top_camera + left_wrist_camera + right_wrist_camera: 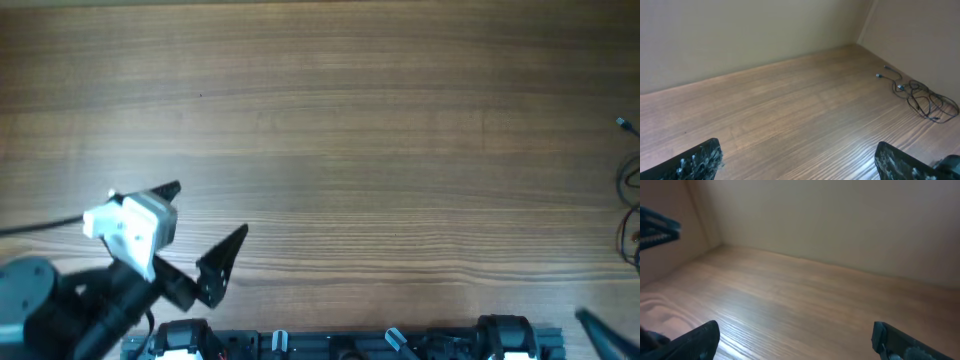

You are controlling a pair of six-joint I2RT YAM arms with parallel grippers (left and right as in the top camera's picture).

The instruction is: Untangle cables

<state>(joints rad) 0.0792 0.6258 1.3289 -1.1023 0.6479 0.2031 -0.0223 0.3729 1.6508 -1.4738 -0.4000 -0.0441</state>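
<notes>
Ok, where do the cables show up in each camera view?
Overhead: cables at the far right edge, partly cut off by the frame.
Left wrist: cables upper right, a loose tangle near the side wall.
Right wrist: not in it.
Shared landmark: the wooden table, seen in all three.

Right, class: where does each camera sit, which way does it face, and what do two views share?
Overhead: above, looking straight down at the table; left gripper lower left.
Left wrist: on the left arm, looking across toward the cables; own fingers below.
Right wrist: on the right arm, facing the wall; right gripper below.
Shared: cables, overhead and left wrist.
</notes>
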